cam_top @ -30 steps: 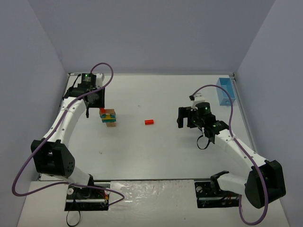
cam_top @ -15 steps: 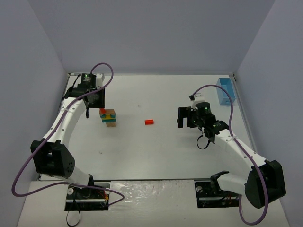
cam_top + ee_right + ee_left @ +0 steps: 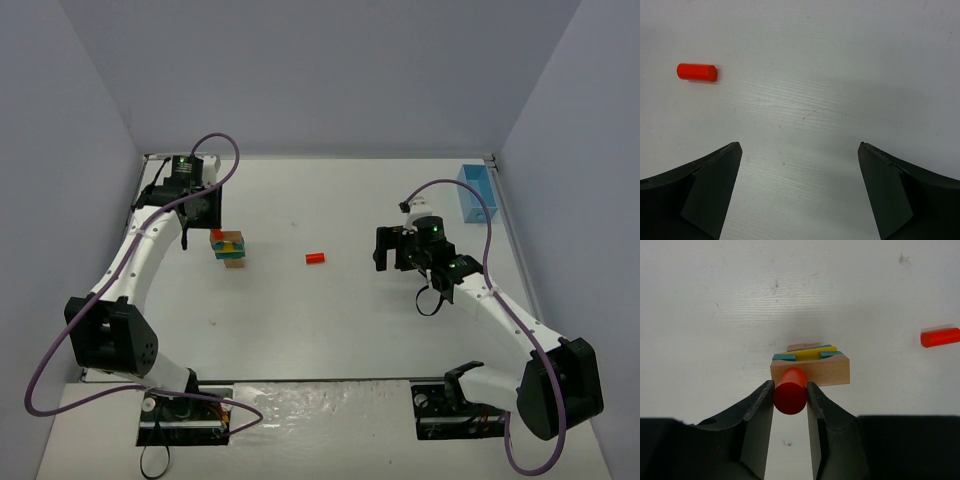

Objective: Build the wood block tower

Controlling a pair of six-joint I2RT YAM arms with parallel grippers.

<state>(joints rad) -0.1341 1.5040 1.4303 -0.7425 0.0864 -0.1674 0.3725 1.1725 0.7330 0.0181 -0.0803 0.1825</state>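
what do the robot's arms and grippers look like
The left arm and right arm have white links, bulky black joints, a looping purple cable each, and a green light by the wrist. The left gripper and right gripper have black wedge-shaped fingers.

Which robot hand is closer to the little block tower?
Left. The left gripper is right at the tower, holding a red cylinder; the right gripper hangs open, far off to the tower's right.
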